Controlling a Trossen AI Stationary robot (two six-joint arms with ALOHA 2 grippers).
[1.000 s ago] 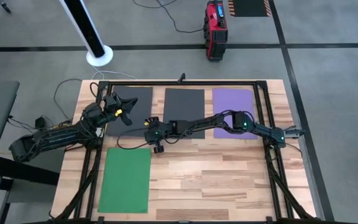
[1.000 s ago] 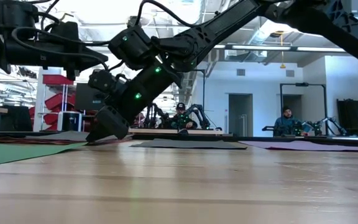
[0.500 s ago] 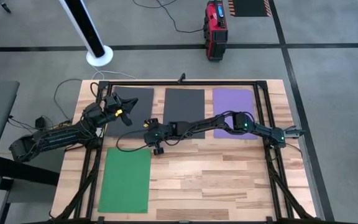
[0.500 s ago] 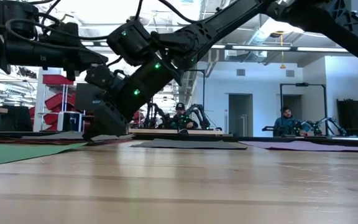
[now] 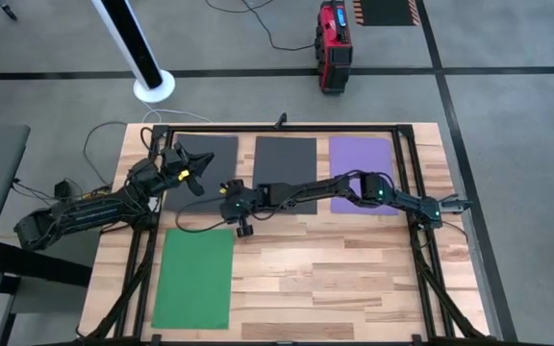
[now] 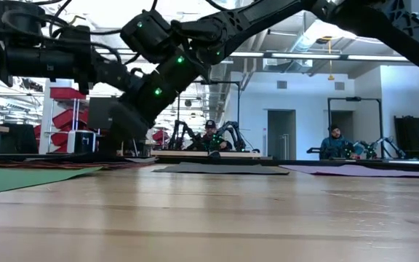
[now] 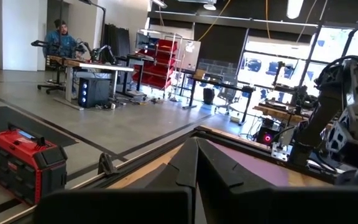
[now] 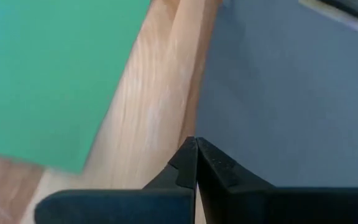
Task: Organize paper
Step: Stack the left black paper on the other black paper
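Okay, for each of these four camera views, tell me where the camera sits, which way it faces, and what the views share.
High view: overhead, straight down on the table, both arms, green sheet.
Low view: tabletop height, level into the room; arms come from above.
Left wrist view: on the left arm, past the left gripper, shut, toward the room.
Right wrist view: on the right arm, past the right gripper, shut, down at the table.
Shared: high, low and right wrist views show the green sheet.

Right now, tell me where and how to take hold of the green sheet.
The green sheet lies flat and alone on the wooden table, so there is no raised part to pinch. Probably best: take its corner nearest the right hand, coming down from above and sliding one finger under the edge. That hand is shut now and would have to open first.
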